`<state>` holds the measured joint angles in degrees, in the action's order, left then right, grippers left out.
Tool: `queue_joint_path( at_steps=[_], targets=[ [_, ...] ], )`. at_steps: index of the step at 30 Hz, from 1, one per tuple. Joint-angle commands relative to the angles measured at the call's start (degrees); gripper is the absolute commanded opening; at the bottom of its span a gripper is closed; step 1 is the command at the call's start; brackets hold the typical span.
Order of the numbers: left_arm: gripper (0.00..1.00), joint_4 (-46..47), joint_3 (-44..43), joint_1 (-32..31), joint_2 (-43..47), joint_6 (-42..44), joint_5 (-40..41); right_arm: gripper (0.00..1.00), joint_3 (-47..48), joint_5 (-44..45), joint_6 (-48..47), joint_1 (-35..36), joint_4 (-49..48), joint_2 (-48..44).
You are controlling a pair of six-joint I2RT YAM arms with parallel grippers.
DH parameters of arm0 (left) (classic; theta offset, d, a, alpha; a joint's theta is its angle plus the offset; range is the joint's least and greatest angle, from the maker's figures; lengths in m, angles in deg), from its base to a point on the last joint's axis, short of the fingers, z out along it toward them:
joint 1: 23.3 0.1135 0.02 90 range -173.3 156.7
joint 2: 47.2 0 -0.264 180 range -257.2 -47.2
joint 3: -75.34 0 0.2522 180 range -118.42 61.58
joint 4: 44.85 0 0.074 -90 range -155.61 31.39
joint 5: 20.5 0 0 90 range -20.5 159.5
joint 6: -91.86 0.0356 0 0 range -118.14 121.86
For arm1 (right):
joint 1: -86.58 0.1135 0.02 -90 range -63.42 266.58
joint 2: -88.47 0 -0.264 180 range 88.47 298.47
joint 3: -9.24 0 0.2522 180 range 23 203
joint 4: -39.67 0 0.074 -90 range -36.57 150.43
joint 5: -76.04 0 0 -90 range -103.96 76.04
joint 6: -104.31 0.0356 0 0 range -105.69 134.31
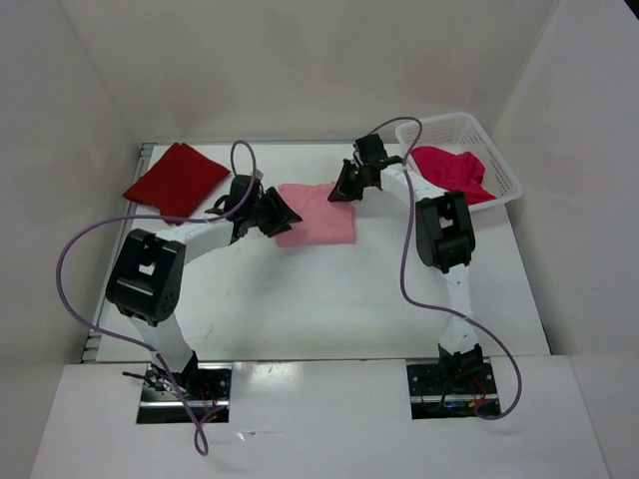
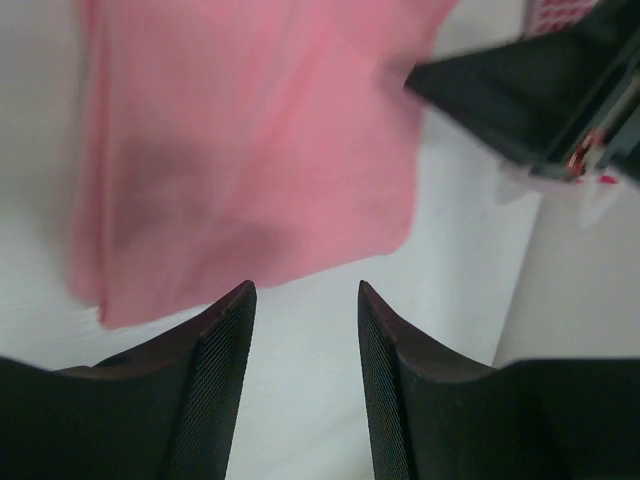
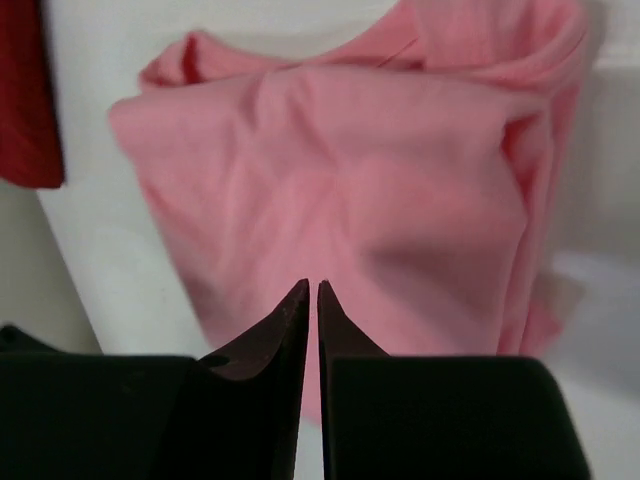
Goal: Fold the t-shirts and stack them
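Observation:
A light pink t-shirt (image 1: 318,215) lies folded in a rough rectangle at the table's middle back. My left gripper (image 1: 285,212) is at its left edge, open, its fingertips (image 2: 305,288) over bare table just short of the pink cloth (image 2: 250,150). My right gripper (image 1: 339,190) hovers at the shirt's far edge, jaws (image 3: 313,285) all but together above the pink fabric (image 3: 370,170), with no cloth pinched. A dark red t-shirt (image 1: 177,180) lies folded at the back left. A magenta-crimson t-shirt (image 1: 454,172) lies crumpled in the basket.
A white lattice basket (image 1: 504,180) stands at the back right corner. White walls close in the table on three sides. Purple cables loop over both arms. The right gripper's black body (image 2: 520,90) shows in the left wrist view.

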<state>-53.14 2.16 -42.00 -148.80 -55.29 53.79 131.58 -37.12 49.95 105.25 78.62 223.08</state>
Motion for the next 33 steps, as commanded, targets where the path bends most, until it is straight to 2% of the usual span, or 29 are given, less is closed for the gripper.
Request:
queue_joint_path(
  at_steps=[1, 5, 8, 10, 17, 21, 24, 26, 27, 29, 30, 33],
  targets=[
    [0.53, -0.03, -6.31, -0.02, 2.55, 1.94, 1.37, 0.12, -5.72, -1.53, -1.62, -0.04, -3.12, -12.42],
    [0.53, -0.03, -15.45, 0.59, -6.04, 2.65, 0.33, 0.14, -19.61, -3.12, -0.22, 1.09, -7.43, -18.14],
    [0.53, 1.37, -21.5, 2.18, -15.08, 2.65, -0.73, 0.06, -26.99, -3.73, 0.31, 1.63, -10.33, -19.29],
    [0.53, 1.38, -24.15, 3.58, -18.0, 2.65, 0.05, 0.02, -31.12, -2.78, 0.84, 1.63, -11.82, -19.29],
    [0.53, 0.77, -31.02, 8.14, -26.88, 3.88, -0.47, 0.0, -36.85, -0.05, 0.31, 1.63, -13.41, -17.88],
    [0.54, 0.77, -31.55, 9.9, -27.51, 3.88, -0.47, 0.0, -38.44, 0.57, 0.31, 1.63, -13.41, -19.99],
    [0.62, 2.69, -29.1, 10.52, -23.74, 3.88, -1.6, 0.0, -37.05, 0.57, -0.31, 1.63, -11.74, -21.22],
    [0.68, 3.4, -27.43, 10.52, -19.09, 5.37, -1.61, 0.05, -35.9, 0.57, -0.83, 1.63, -11.13, -22.28],
    [0.74, 3.4, -26.29, 10.52, -17.33, 6.33, -1.0, 0.12, -34.5, 0.57, -0.83, 1.63, -10.61, -22.89],
    [0.78, 2.36, -21.98, 10.52, -12.42, 9.66, 0.67, 0.19, -33.17, -0.57, -0.83, 1.1, -9.9, -24.91],
    [0.81, 1.39, -20.92, 10.52, -11.35, 10.9, 2.15, 0.26, -32.12, -1.18, -0.83, 1.1, -9.38, -25.61],
    [0.81, -0.82, -16.88, 10.52, -10.02, 14.34, 2.26, 0.38, -30.27, -1.72, -0.83, 1.1, -8.15, -28.34]
  ],
)
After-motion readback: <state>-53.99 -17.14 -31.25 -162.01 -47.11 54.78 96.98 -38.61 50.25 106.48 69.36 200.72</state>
